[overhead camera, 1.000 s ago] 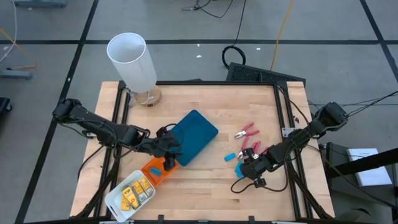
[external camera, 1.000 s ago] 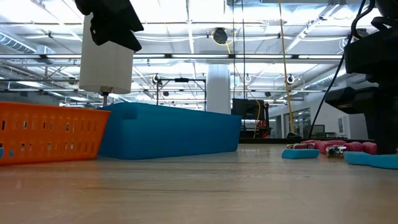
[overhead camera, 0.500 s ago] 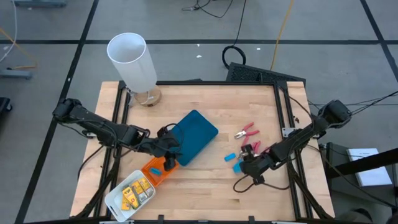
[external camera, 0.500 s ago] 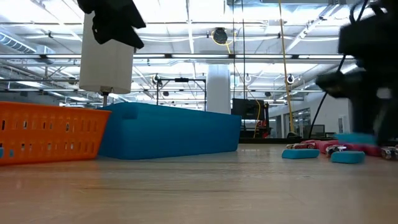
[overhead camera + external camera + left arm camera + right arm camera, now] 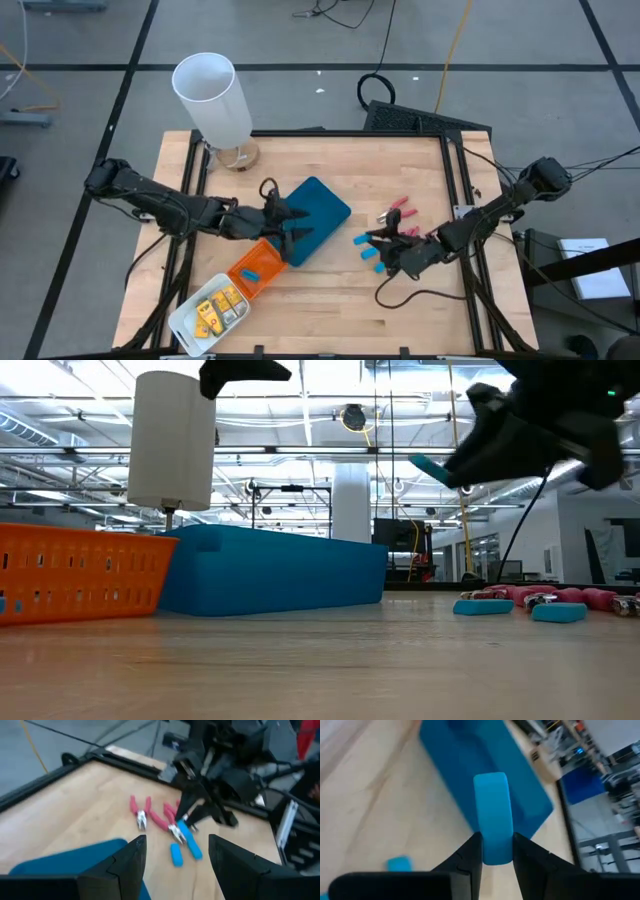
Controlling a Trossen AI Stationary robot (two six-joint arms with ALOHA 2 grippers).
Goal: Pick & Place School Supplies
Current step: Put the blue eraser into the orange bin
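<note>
Over the table's three o'clock side we have our right gripper [image 5: 372,240] lifted clear of the wood, its fingers clamped on a light-blue oblong piece [image 5: 493,824]; half a second ago it was down among the supplies, so the pick looks done and we judge the carry is starting. That piece is smooth, flat and round-ended, and it stands out past the fingertips toward the teal tray [image 5: 312,217], which lies near the table's centre. In the low view the same piece [image 5: 432,469] hangs well above the tabletop. Two more blue pieces [image 5: 369,254] lie on the wood just below the gripper, toward five o'clock of the teal tray, touching nothing but the table as far as we can tell. Beside them, toward three o'clock, lie the pink-handled tools [image 5: 398,209], metal tips pointing inward. Our left gripper [image 5: 296,225] has shifted from over the orange tray [image 5: 262,260] to above the teal tray's near edge, fingers apart and holding nothing. One blue piece [image 5: 251,271] already lies in the orange tray at seven o'clock, so that tray looks the likely home for the lifted one. Yellow blocks [image 5: 216,309] fill the white tray [image 5: 184,321] beyond it.
</note>
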